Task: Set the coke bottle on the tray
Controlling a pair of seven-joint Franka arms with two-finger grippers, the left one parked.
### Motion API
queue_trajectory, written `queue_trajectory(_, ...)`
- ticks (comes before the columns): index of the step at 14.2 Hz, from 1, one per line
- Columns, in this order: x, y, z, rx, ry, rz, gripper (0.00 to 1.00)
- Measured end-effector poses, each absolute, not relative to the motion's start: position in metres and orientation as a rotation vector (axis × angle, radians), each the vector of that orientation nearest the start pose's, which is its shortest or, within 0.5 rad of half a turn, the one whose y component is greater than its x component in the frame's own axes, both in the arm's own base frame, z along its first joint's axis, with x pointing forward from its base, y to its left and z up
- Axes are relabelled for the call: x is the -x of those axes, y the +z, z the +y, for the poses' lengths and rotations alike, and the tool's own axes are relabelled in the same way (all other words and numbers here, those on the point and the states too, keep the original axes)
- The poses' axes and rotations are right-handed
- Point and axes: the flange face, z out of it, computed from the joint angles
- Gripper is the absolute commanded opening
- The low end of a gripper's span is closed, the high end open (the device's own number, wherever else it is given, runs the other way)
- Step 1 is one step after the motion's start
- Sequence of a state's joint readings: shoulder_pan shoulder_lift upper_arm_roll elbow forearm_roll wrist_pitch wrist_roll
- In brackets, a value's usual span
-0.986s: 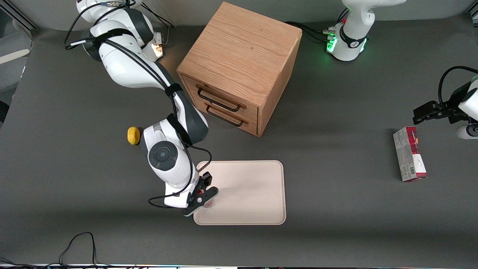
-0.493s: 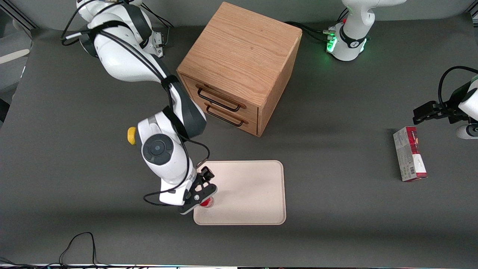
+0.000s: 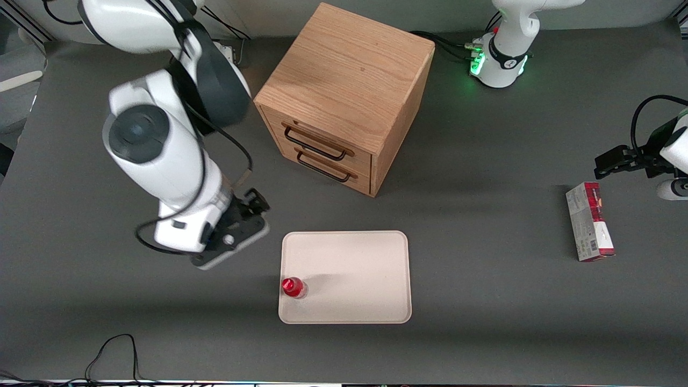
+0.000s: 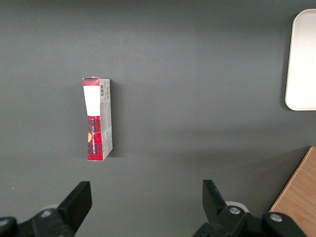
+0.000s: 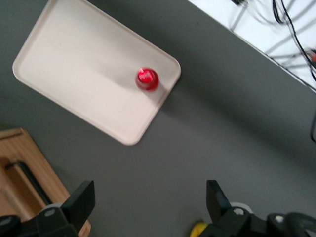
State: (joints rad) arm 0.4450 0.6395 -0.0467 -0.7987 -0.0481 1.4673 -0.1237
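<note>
Coke bottle [image 3: 293, 287] is stood upright at the tray's [image 3: 355, 269] seven o'clock corner; light, tippable, best gripped mid-body. Tool [image 5: 150, 200] is held spread, above the tabletop.

White arm [image 3: 166, 161], grey joints, black tool [image 5: 148, 207].

a wooden cabinet [image 3: 344, 97] with two drawers stands on the dark grey table [image 3: 484, 322], nearer the table's edge farthest from the front camera, turned at an angle. each drawer has a dark handle; both drawers look closed. a red-and-white carton box [image 3: 589, 221] lies flat toward the parked arm's end of the table, well apart from the cabinet. a black cable [image 3: 110, 352] loops at the table's edge nearest the camera, toward the working arm's end.
</note>
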Motion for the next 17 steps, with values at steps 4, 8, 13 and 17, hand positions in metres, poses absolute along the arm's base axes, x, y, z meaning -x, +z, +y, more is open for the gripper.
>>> queue_trajectory(4, -0.647, 0.606, 0.202, 3.204, -0.006, -0.64, 1.0)
queue_trajectory(8, -0.634, 0.619, 0.083, 3.19, -0.055, -0.372, 1.0)
queue_trajectory(13, -0.592, 0.62, -0.002, 3.162, -0.057, -0.183, 1.0)
queue_trajectory(17, -0.588, 0.619, -0.015, 3.171, -0.052, -0.151, 1.0)
